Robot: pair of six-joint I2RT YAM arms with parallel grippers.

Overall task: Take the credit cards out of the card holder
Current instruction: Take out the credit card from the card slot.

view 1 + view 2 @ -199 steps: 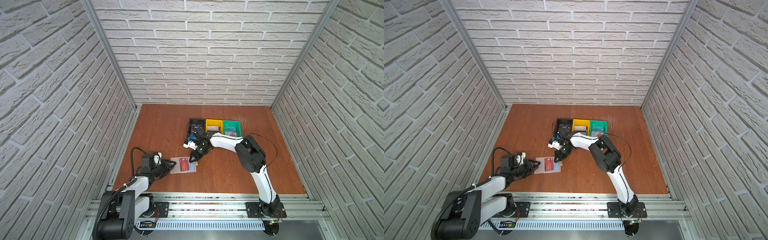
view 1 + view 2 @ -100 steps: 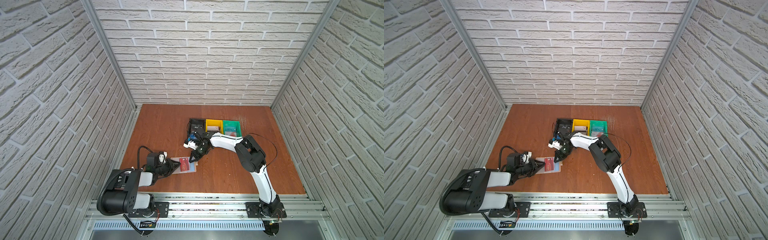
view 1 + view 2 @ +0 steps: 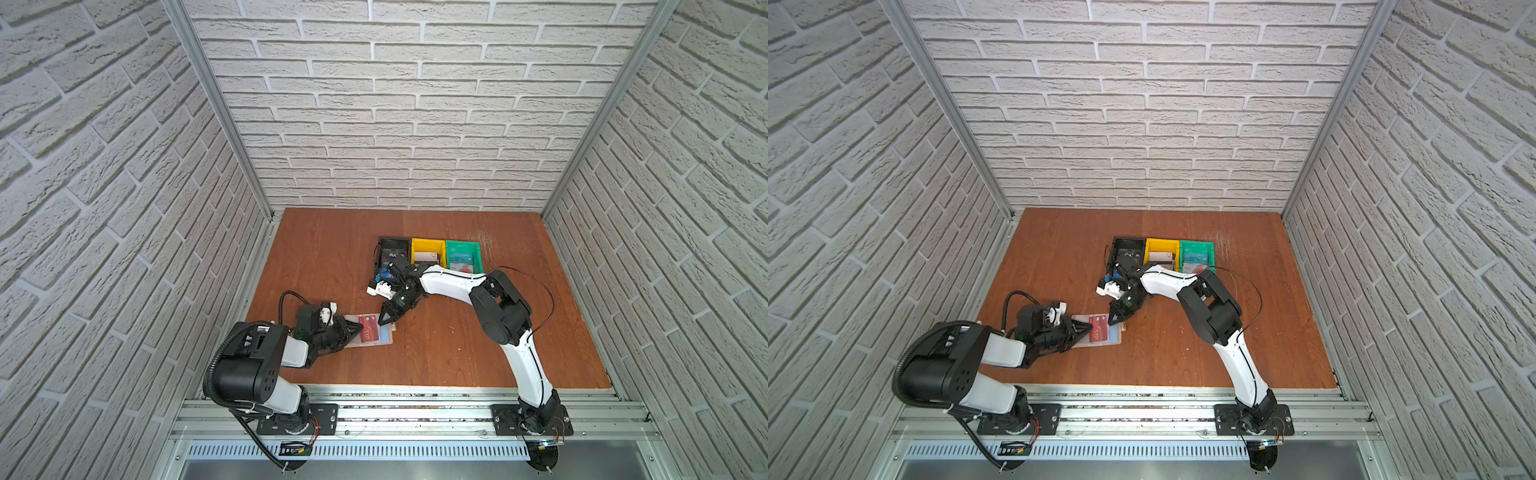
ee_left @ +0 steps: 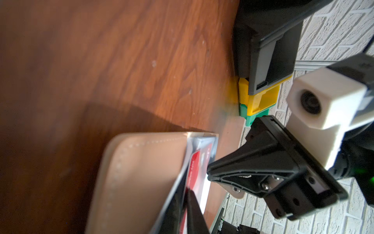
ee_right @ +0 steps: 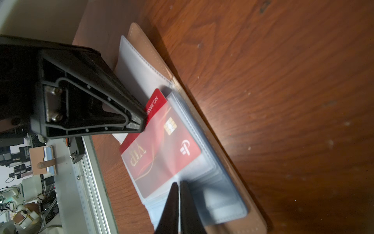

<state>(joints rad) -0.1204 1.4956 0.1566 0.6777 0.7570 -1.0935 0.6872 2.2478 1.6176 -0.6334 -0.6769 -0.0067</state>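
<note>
**Work cell, seen from overhead and from both wrists.** A reddish-brown wood-grain table (image 3: 328, 257) forms the floor of the cell, and pale scuffs and specks are scattered over it. White brick-pattern walls (image 3: 415, 124) close it in at the left, back and right. Aluminium rails (image 3: 415, 411) carrying both arm bases run along its front edge.

**Card holder.** The card holder (image 3: 385, 336) lies open and flat toward the front-left of the table, with its tan cover down and its clear sleeves (image 5: 220, 194) facing up. A red card (image 5: 162, 145) printed "VIP" sits in the top sleeve, with one long edge sticking out toward the left arm.

**Grippers.** The left gripper (image 3: 358, 328) lies low over the table, its jaws clenched on the protruding edge of the red card. The right gripper (image 3: 381, 322) reaches down from the back with its jaws closed together. Its tips rest on the sleeves near the holder's back edge.

**Bins.** Toward the back centre of the table, well apart from the holder, three bins stand touching in a row:
- The black bin (image 3: 392, 239) holds a dark card (image 3: 390, 253) marked "VIP".
- The yellow bin (image 3: 428, 241) holds a pale card (image 3: 426, 258).
- The green bin (image 3: 462, 242) holds a teal card (image 3: 459, 262).

The right arm crosses in front of the row
</note>
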